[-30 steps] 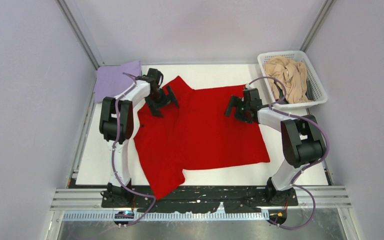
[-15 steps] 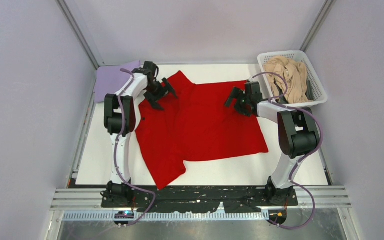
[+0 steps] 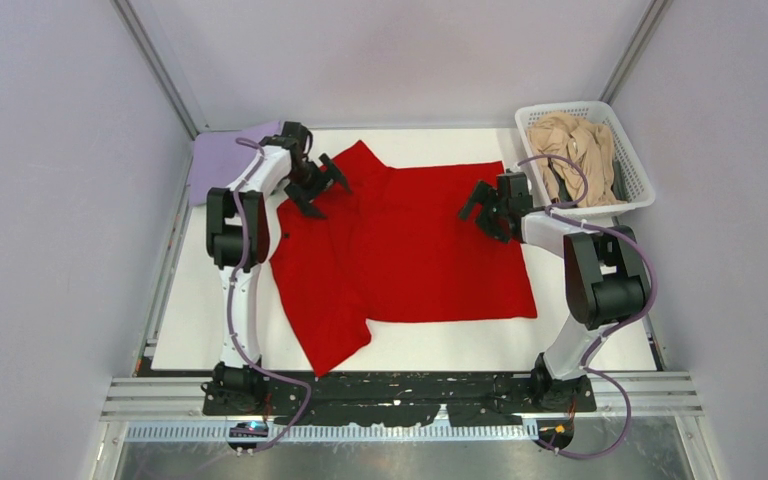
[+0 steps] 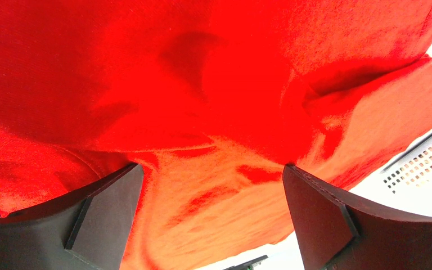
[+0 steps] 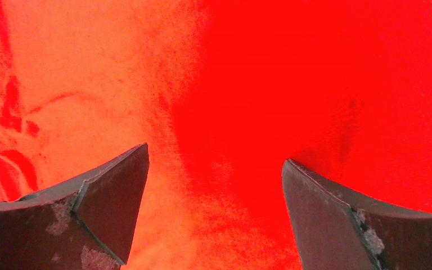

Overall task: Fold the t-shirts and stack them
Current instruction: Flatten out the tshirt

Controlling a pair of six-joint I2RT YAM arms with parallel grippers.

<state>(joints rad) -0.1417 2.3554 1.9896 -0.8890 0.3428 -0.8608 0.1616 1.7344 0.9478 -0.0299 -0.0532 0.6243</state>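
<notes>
Right gripper (image 3: 479,213) neared basket (image 3: 636,166) holding beige shirt (image 3: 575,150).

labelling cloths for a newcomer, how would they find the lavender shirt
Look at the white table's far left corner. The lavender shirt lies flat there, partly hidden by the left arm. It is the only pale purple cloth: the red shirt is spread mid-table, the beige shirt sits bunched in the white basket.

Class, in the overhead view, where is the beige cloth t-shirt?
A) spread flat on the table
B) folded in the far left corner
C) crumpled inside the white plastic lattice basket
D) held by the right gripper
C: the beige cloth t-shirt lies bunched inside the white plastic lattice basket.
</notes>
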